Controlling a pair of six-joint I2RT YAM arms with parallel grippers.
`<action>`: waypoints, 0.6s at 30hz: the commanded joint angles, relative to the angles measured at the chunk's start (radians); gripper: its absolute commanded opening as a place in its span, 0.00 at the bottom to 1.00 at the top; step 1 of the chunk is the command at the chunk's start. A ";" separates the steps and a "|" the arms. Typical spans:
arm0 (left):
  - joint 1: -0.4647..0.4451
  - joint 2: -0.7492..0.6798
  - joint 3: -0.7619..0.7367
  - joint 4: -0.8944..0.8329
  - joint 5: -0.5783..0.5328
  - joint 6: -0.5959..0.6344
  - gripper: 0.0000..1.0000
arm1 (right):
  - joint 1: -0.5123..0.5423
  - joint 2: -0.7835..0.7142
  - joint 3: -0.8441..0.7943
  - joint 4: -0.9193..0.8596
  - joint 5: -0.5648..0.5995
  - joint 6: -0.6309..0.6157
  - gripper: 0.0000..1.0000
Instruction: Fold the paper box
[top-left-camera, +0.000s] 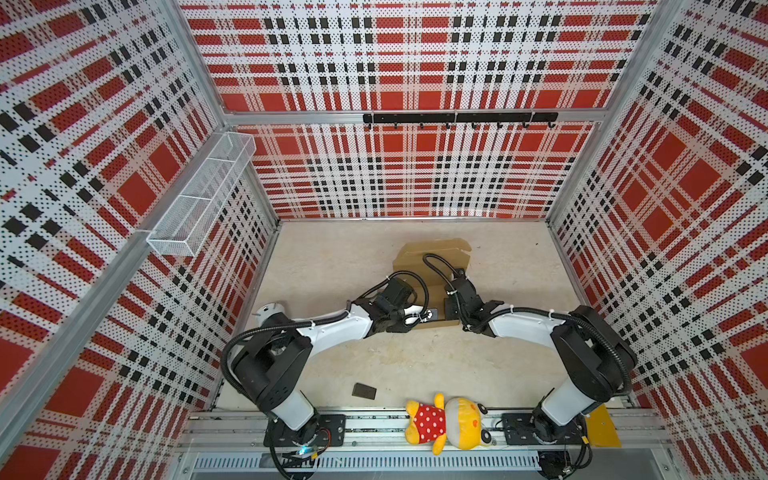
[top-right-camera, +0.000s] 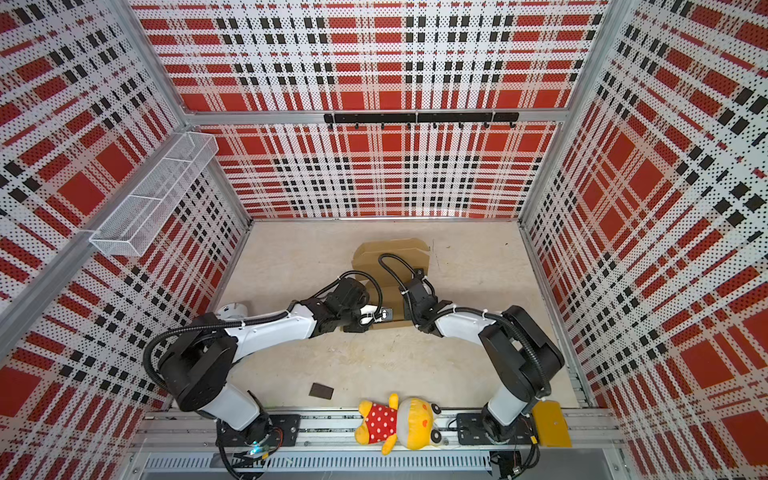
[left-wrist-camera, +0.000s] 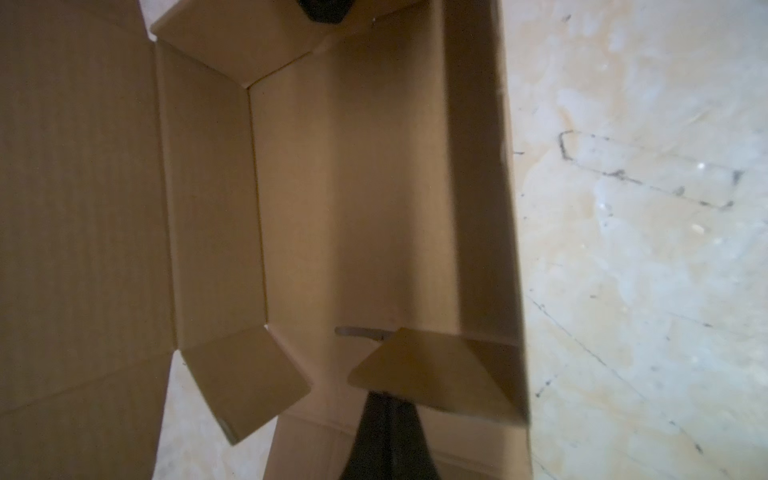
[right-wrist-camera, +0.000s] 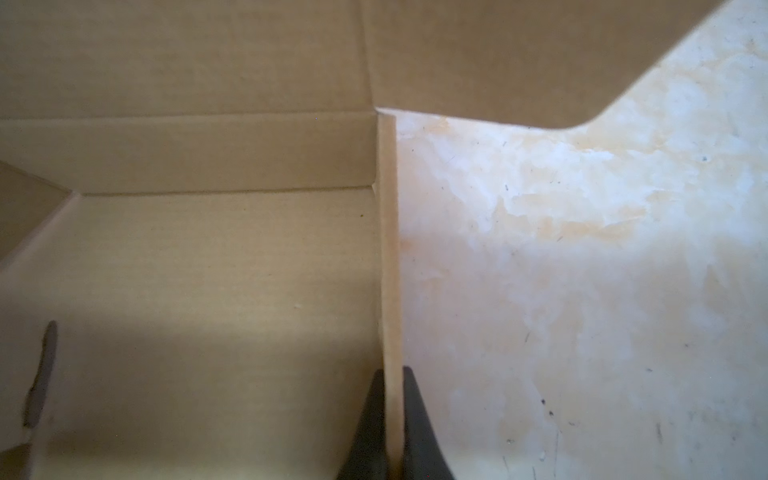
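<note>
Got the paper box (top-left-camera: 432, 254) mid-table (top-left-camera: 332, 257), between the two arms in both top views. Half built: lid panel (top-right-camera: 390, 249) flat toward the far wall, long walls partly up.

Right gripper (right-wrist-camera: 392, 382): closed down tight on the box's right side wall (right-wrist-camera: 388, 249), pinching it edge-on, wall upright.

Left gripper (left-wrist-camera: 390, 415): fully closed, fingers (left-wrist-camera: 409, 440) together over the left side flap (left-wrist-camera: 307, 449), nothing visibly between them. Can't tell if touching the flap. Flap near flat, corner tabs (left-wrist-camera: 245, 382) half raised, not tucked.

Reads as: right end standing, left end next.

To do it well:
- Use the right pinch as an anchor only. No pulling, or the light box probably skids on the smooth table.
- Swing both left corner tabs inward along the crease line first.
- Get the closed left fingers under the flap edge, roll it up and over the tabs, push from low on the flap.
- Aim the locking tab at the slot (left-wrist-camera: 359, 331) in the base, press straight down.
- Expect spring-back; seat fully before letting go.
</note>
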 joint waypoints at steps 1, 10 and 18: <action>-0.008 0.030 0.038 0.036 0.052 0.046 0.00 | 0.005 0.010 -0.001 0.046 -0.010 0.026 0.00; -0.031 0.072 0.039 0.061 0.109 0.020 0.00 | 0.005 0.009 -0.004 0.046 -0.016 0.030 0.00; -0.056 0.078 0.038 0.066 0.159 -0.024 0.00 | 0.005 0.016 0.007 0.045 -0.014 0.027 0.00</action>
